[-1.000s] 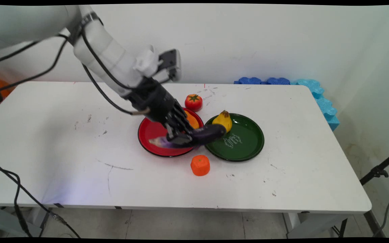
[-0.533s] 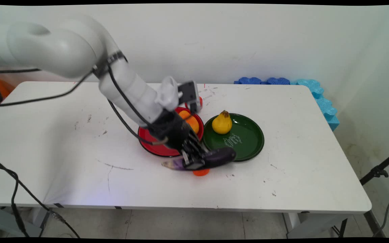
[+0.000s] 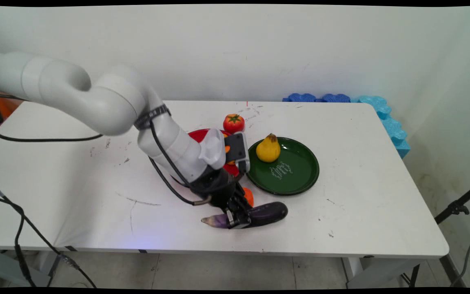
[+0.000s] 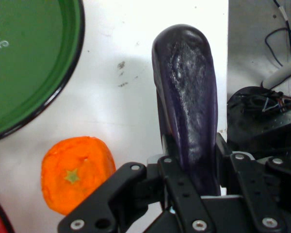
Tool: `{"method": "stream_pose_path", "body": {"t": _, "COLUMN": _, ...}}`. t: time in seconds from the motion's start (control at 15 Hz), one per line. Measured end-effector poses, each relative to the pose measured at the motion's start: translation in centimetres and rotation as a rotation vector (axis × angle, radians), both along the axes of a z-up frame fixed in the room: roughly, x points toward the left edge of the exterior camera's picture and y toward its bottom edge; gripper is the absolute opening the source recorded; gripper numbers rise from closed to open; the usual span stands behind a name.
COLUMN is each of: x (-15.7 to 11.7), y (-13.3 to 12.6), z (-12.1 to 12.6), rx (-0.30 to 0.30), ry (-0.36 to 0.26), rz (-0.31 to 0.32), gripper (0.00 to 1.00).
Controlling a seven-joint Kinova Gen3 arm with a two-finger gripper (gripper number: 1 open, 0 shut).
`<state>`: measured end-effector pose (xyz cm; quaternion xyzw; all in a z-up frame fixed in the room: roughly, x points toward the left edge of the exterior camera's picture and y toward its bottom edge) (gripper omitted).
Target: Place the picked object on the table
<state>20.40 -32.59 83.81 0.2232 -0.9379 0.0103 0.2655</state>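
Observation:
My gripper (image 3: 238, 217) is shut on a dark purple eggplant (image 3: 259, 214), gripped near its pale stem end, low over the table's front part. In the hand view the eggplant (image 4: 189, 102) runs up between the fingers (image 4: 170, 179), near the table's front edge. A small orange fruit (image 4: 75, 174) lies just beside the gripper; in the main view this orange fruit (image 3: 249, 197) is half hidden behind the hand. The green plate (image 3: 300, 179) with a yellow pear (image 3: 268, 149) lies just beyond.
A red plate (image 3: 196, 134) sits behind the arm, mostly hidden. A red tomato (image 3: 233, 123) stands on the table behind it. Blue foam pieces (image 3: 386, 118) line the table's far right corner. Black cables (image 3: 18, 228) hang at the front left.
The gripper has carried the eggplant from over the red plate toward the table's front edge and lower, passing the small orange fruit. The tomato is uncovered again.

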Motion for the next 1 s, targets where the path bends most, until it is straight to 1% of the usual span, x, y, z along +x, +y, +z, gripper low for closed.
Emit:
{"method": "stream_pose_path", "body": {"t": 0.27, "x": -0.3, "y": 0.2, "z": -1.9, "rx": -0.004, "ry": -0.01, "rz": -0.008, "gripper": 0.0}}
{"method": "stream_pose_path", "body": {"t": 0.6, "x": -0.6, "y": 0.3, "z": -3.2, "rx": -0.01, "ry": -0.014, "rz": -0.019, "gripper": 0.0}}
{"method": "stream_pose_path", "body": {"t": 0.67, "x": -0.7, "y": 0.3, "z": -3.4, "rx": -0.013, "ry": -0.013, "rz": -0.021, "gripper": 1.0}}
{"method": "stream_pose_path", "body": {"t": 0.87, "x": -0.9, "y": 0.1, "z": -3.6, "rx": -0.02, "ry": -0.009, "rz": -0.021, "gripper": 1.0}}
{"method": "stream_pose_path", "body": {"t": 1.0, "x": -1.0, "y": -0.2, "z": -3.0, "rx": -0.025, "ry": 0.002, "rz": -0.009, "gripper": 1.0}}
